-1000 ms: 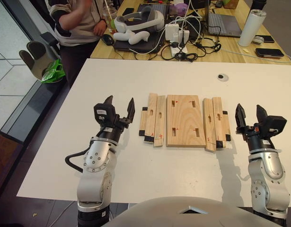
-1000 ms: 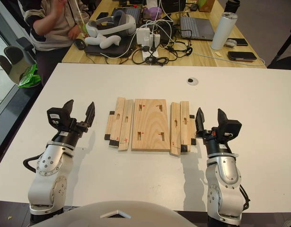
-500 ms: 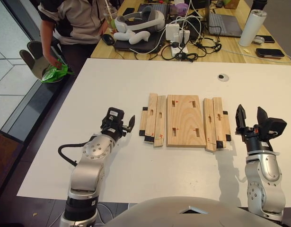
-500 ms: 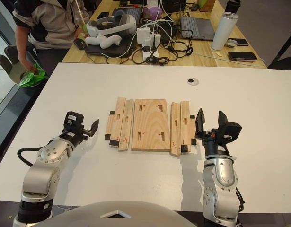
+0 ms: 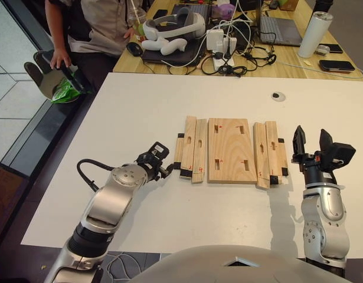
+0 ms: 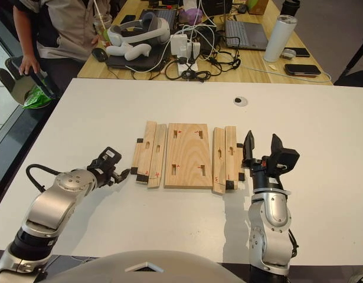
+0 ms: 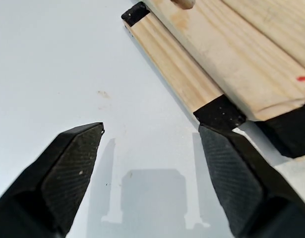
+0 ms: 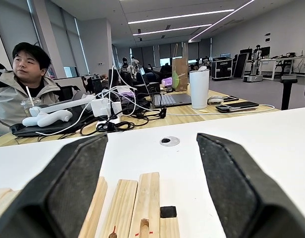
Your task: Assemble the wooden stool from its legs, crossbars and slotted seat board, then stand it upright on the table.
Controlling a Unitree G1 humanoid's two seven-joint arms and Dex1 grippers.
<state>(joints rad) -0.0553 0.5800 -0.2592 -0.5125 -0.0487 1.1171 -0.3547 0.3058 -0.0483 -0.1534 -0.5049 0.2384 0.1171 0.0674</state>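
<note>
The left arm has swung down low and over toward the wood. The right arm has hardly moved.

In the head views, the left gripper is down near the white table with its two fingers spread apart, holding nothing. Just past its tips lies the left pile of wood. The right gripper points level, forward over the table, fingers spread wide and empty, with the right pile just beside it. The wide pale wooden seat board with four slots lies flat between the two grippers.

I count one seat board and four flat pale wooden boards, two on the left and two on the right. Black-ended sticks peek out at the piles' outer edges, but I cannot count them for sure.

In the left wrist view, a thin pale wooden stick with black ends lies right by one fingertip. I cannot tell if they touch. The other finger is over bare table. A wider board lies snug against the stick.

In the right wrist view, the ends of the right pile sit low between the open fingers.

What could go wrong: the finger may push the stick instead of going around it, and the pile would slide. The stick sits tight against the board, so pulling it may drag the board too.
</note>
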